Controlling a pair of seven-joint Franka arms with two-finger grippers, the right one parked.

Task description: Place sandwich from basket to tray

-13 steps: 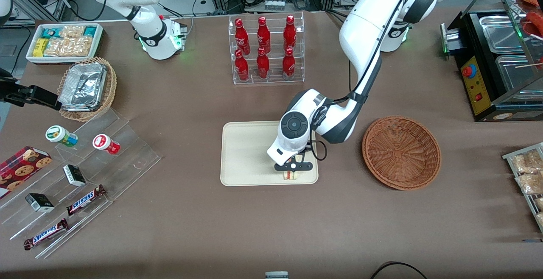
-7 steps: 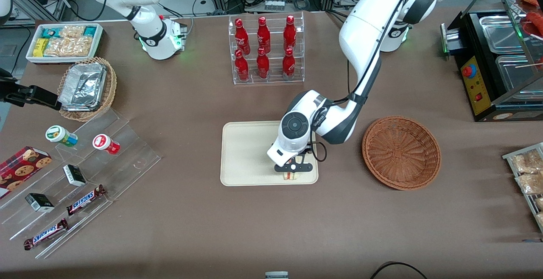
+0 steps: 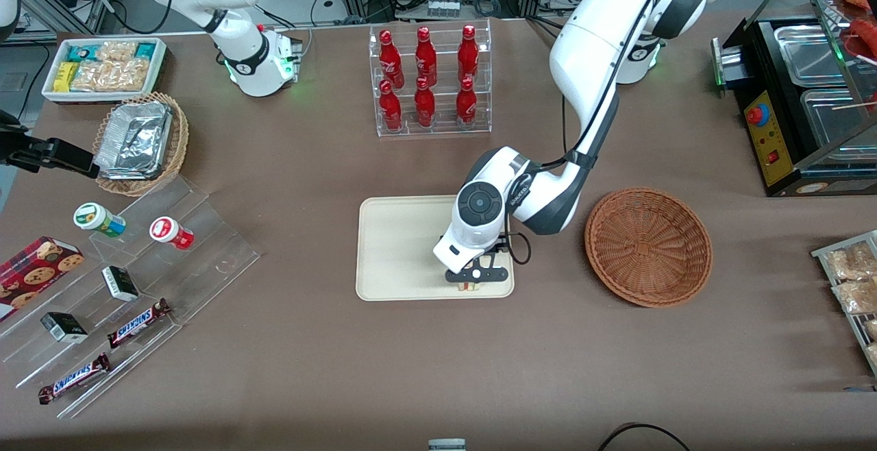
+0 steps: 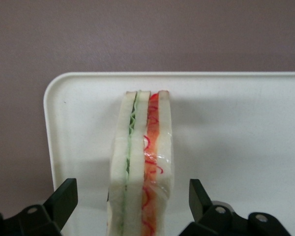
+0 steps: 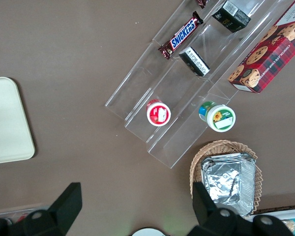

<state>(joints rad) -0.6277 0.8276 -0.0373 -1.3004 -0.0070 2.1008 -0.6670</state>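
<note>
Your gripper (image 3: 474, 282) hangs low over the tray (image 3: 397, 245), at the tray's corner nearest the front camera on the basket's side. Its fingers (image 4: 64, 199) stand spread wide, one on each side of the sandwich (image 4: 142, 172), with a clear gap between each fingertip and the bread; neither touches it. The sandwich stands on edge on the tray, close to that corner's rim, its green layer and red layer showing between the white slices under clear wrap. In the front view you see only a sliver of it (image 3: 469, 286) under the gripper.

The basket (image 3: 648, 247) sits on the table (image 3: 438, 369) beside the tray, toward the working arm's end, apart from it, and you can see nothing in it but its woven floor. Apart from the sandwich, the tray carries nothing that you can see.

Toward the parked arm's end, a lighter wicker basket (image 3: 177, 146) holds crinkled foil containers (image 3: 133, 139), and a white bin (image 3: 161, 60) farther from the front camera holds snack packets. A clear rack (image 3: 430, 81) farther from the camera than the tray holds six red bottles in two rows. A clear stepped stand (image 3: 205, 232) carries two small cups, small boxes and two Snickers bars.
</note>
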